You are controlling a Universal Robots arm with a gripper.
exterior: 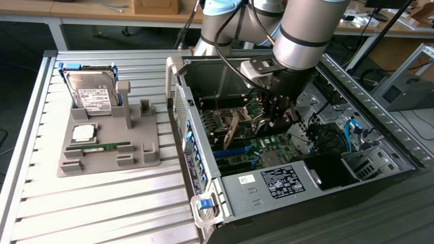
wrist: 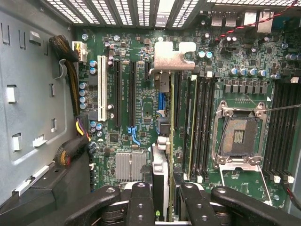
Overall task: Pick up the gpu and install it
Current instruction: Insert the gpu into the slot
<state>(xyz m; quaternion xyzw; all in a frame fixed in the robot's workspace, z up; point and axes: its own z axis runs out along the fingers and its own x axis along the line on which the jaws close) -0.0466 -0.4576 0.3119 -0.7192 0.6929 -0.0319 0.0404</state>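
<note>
Inside case (exterior: 203, 168): gpu (wrist: 170, 141) over expansion slots.

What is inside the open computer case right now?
Inside the computer case, the gripper holds the gpu on edge over the motherboard, near an empty processor socket. The slot below is hidden.

place: robotics lab or workshop | signs: slatted aluminium workbench (exterior: 101, 203) | open computer case (exterior: 285, 168) | grey parts fixture (exterior: 109, 147) | wooden desks (exterior: 88, 7) with cables behind
</note>
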